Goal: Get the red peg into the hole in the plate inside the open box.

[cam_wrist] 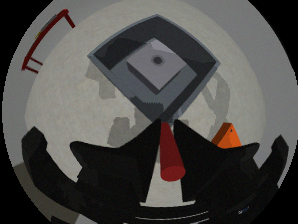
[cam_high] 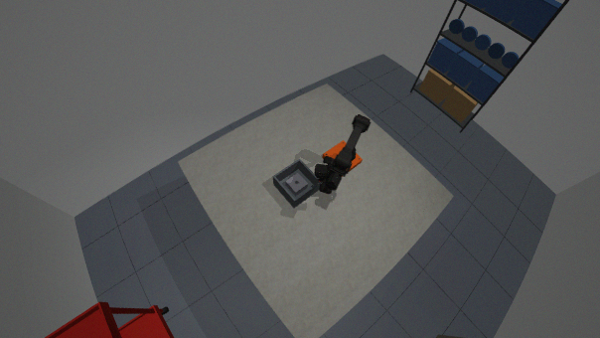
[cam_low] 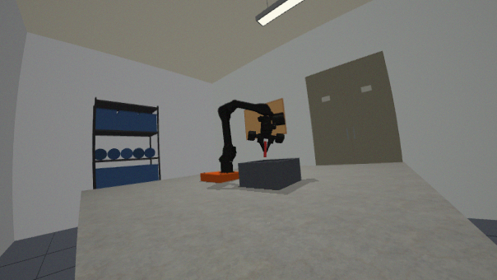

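Exterior view: the gripper (cam_high: 323, 187) (cam_low: 265, 153) (cam_wrist: 168, 121) pinches the red peg (cam_low: 265, 149) (cam_wrist: 171, 152) — best centred over the plate's hole (cam_high: 297, 182) (cam_wrist: 158, 60), upright, before lowering gently.

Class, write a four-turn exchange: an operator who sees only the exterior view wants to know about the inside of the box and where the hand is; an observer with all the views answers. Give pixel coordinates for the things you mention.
Operator: The near wall hides the inside of the box (cam_high: 284, 195) (cam_low: 267, 175) (cam_wrist: 205, 75) from me. What is at the bottom?
Observer: A pale plate (cam_high: 304, 186) (cam_wrist: 145, 67) with a round hole (cam_high: 297, 182) (cam_wrist: 158, 60) in its top, and nothing standing in that hole.
Operator: I see the red peg (cam_low: 265, 149) (cam_wrist: 171, 150) in the hand (cam_high: 323, 183) (cam_low: 265, 155) (cam_wrist: 168, 121), seemingly above the box. Is it over the hole?
Observer: No. From the top, the hand is by one corner of the box, off to the side of the hole.
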Controlling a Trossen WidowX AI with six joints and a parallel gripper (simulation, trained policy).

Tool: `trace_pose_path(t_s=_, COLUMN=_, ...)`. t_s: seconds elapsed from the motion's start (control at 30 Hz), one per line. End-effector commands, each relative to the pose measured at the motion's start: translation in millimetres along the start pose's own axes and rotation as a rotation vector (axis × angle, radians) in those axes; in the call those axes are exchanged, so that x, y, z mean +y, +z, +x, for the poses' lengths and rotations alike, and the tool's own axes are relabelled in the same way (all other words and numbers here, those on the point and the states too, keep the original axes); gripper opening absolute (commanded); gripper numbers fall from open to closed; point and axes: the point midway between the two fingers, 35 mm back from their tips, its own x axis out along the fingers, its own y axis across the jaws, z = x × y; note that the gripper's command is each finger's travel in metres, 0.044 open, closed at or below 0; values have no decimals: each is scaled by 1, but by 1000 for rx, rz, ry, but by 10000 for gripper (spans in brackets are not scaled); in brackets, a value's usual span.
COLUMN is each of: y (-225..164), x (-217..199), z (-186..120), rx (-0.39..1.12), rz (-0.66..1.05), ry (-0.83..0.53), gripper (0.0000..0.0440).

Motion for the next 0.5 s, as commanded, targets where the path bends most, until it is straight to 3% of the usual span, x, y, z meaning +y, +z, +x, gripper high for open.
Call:
trace_pose_path(t_s=0.0, y=12, x=1, z=5, rx=-10, rz=18, ry=-6, gripper=0)
trace_pose_path(t_s=0.47, y=67, x=2, z=41, rx=-9, rz=63, ry=-7, gripper=0)
